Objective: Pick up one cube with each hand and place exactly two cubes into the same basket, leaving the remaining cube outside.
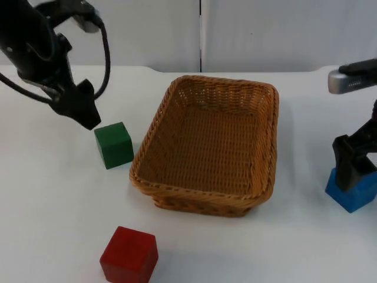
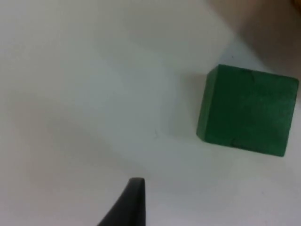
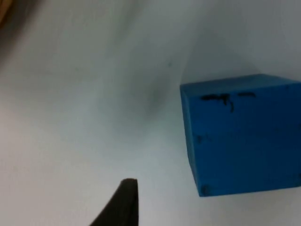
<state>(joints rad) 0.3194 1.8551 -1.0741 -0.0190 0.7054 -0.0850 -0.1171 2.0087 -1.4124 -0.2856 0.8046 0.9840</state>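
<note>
From above, my left pincer slants down from the upper corner, tip just beside the green cube left of the basket, while my right pincer hangs over the blue cube; the red cube sits apart on the surface. At my left wrist the green cube rests on the surface, untouched. At my right wrist the blue cube also rests there; I cannot tell how either pincer's fingers stand.
</note>
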